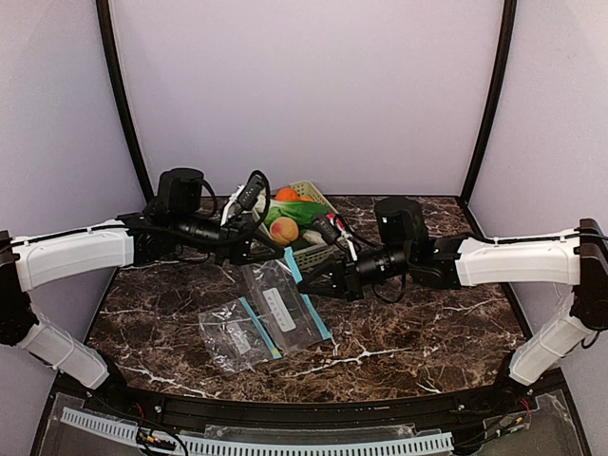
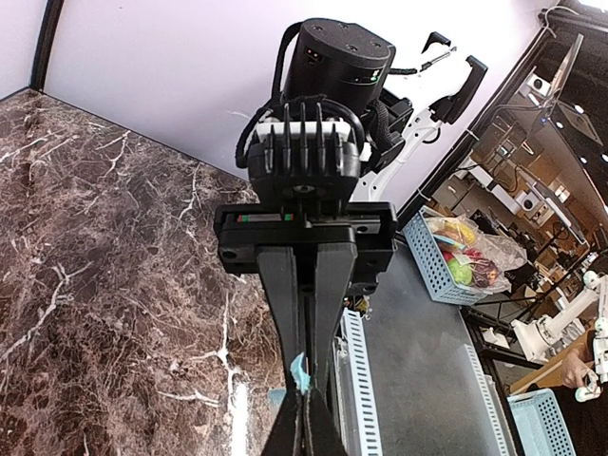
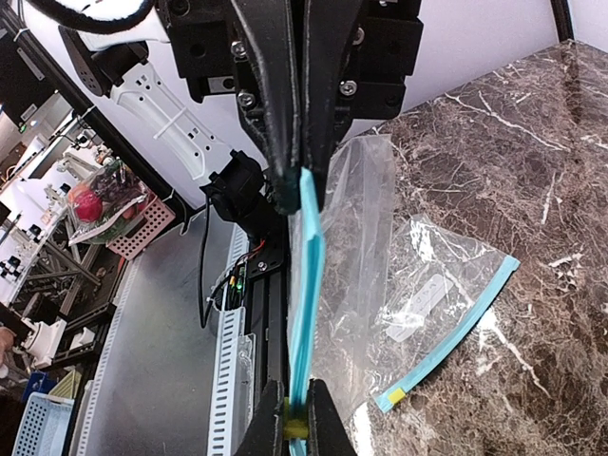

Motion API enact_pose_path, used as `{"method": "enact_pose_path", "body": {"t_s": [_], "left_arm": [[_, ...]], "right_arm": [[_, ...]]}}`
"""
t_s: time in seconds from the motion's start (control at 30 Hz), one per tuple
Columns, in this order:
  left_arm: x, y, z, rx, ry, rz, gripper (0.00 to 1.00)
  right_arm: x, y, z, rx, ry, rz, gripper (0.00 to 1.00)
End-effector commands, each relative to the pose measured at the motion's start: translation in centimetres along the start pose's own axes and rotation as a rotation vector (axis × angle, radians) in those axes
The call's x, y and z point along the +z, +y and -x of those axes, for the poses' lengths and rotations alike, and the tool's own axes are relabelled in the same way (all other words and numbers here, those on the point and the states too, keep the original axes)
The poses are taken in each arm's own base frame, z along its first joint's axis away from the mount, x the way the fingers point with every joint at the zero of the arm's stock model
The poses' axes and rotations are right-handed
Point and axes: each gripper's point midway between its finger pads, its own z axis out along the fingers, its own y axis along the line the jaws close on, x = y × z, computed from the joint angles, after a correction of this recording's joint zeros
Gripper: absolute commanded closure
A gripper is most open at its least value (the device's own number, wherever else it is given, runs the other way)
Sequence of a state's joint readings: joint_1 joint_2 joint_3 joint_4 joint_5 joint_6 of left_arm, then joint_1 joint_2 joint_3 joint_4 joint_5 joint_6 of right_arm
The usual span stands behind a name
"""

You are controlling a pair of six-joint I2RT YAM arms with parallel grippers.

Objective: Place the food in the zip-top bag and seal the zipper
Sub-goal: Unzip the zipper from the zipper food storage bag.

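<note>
Marble table point(image 1: 427, 323): zipper point(image 3: 306, 266) pinched in both jaws (food point(image 1: 283, 231) beyond).

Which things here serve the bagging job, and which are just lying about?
Job: zip-top bag, pinched by left claw and right claw; peach, orange, greens.
Lying about: spare bag on the table; lattice basket holding the food.

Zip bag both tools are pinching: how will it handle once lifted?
Likely floppy: the bag hangs as slack, wrinkled clear film from its blue zipper strip, pinched by left tool and right tool. Probably very light: it looks empty. The strip, stretched straight, seems the stiffest part to hold.
</note>
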State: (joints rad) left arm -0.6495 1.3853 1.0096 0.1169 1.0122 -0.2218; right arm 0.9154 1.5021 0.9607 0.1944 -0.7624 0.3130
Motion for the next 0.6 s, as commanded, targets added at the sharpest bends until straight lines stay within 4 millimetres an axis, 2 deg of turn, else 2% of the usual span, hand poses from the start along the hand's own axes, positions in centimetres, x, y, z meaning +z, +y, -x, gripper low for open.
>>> {"method": "enact_pose_path", "body": {"t_s": [0.0, 0.57], "left_arm": [[-2.1, -1.0, 2.6, 0.093, -0.082, 0.028, 0.99], [-2.8, -0.9, 3.1, 0.102, -0.105, 0.048, 0.99]], "right_arm": [[0.2, -0.8, -4.4, 0.119, 0.117, 0.003, 1.00], [0.5, -1.2, -6.0, 0.150, 0.154, -0.018, 1.00]]}}
